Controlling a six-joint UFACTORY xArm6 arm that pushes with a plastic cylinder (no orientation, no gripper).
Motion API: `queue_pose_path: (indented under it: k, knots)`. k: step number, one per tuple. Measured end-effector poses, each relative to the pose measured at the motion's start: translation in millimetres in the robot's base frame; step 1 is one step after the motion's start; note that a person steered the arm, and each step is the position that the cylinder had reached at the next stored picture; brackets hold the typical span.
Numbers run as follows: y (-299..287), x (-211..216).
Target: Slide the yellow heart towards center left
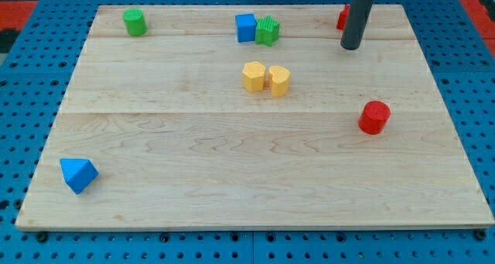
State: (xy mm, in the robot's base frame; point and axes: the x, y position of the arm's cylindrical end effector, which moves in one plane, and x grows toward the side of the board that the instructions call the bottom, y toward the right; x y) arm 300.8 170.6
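Two yellow blocks sit side by side just above the board's middle. The right one has a lobed top and looks like the heart. The left one is a blunter, many-sided shape and touches it or nearly so. My tip (351, 46) rests on the board at the view's upper right, well to the right of both yellow blocks and a little higher. It touches no block that I can see.
A red block (341, 18) is partly hidden behind the rod. A red cylinder (374, 117) sits at the right. A blue cube (245, 27) touches a green block (267, 30) at top centre. A green block (134, 22) is at top left, a blue triangular block (78, 174) at bottom left.
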Motion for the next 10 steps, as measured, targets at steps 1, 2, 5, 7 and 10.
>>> queue_pose_path:
  k: [1,2,5,7,10]
  knots:
    - [0.0,0.0]
    - [-13.9,6.1]
    - [-70.3,31.2]
    - [-98.5,46.0]
    - [-98.8,60.6]
